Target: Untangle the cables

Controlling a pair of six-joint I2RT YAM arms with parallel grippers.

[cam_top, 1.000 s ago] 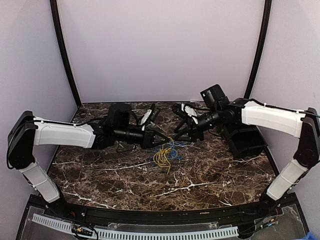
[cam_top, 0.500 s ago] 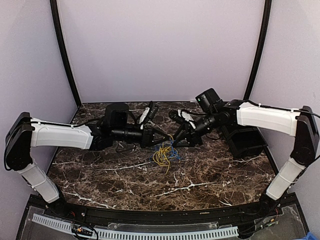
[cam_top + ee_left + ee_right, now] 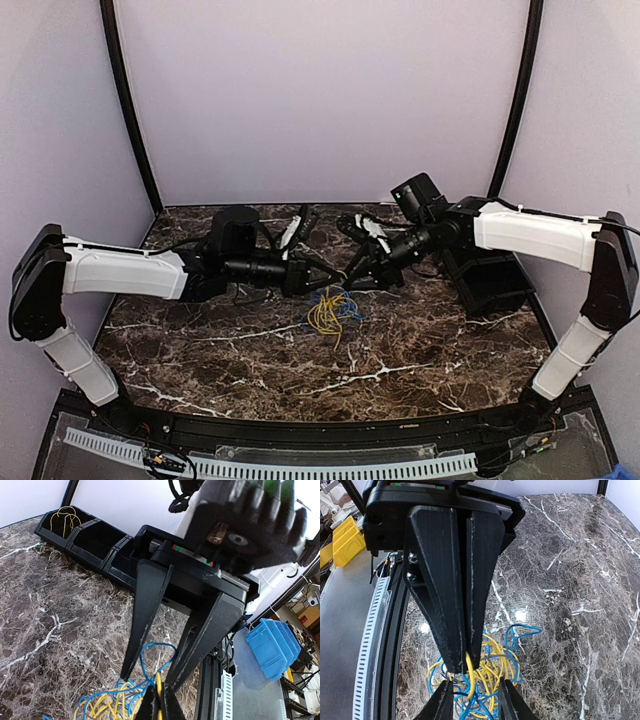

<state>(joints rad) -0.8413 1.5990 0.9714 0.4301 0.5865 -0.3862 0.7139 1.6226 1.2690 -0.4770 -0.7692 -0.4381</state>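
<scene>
**Top external view.** The cable bundle [image 3: 328, 312], yellow and blue wires looped together, hangs from the left tool above the marble tabletop [image 3: 430, 350] near its centre. The left tool [image 3: 331, 274] and right tool [image 3: 352, 280] meet tip to tip just above the bundle's far edge. Tool opening cannot be read from this view. A row of black bins [image 3: 495, 282] stands at the tabletop's right side.

**Left wrist view.** The left tool [image 3: 159, 707] is closed to a narrow gap with one yellow cable [image 3: 159, 692] pinched between its tips. The right tool [image 3: 147, 677] faces it with its fingers spread wide, straddling a blue loop [image 3: 150, 646] and the pinched strand. The farthest bin [image 3: 64, 526] already contains a yellow wire.

**Right wrist view.** The left tool [image 3: 462, 665] shows both fingers pressed together on the yellow cable [image 3: 469, 672]. The right tool [image 3: 476, 705] is open, its fingers [image 3: 442, 702] either side of the tangle below.

**Procedure, as judged.** The step in hand appears to be separating one strand.
- Maintain the left tool's pinch as the anchor.
- Close the right tool on a single wire of the other colour, not on the pinched strand.
- Draw the tools apart slowly and low; watch that loops slide free rather than tighten.
</scene>
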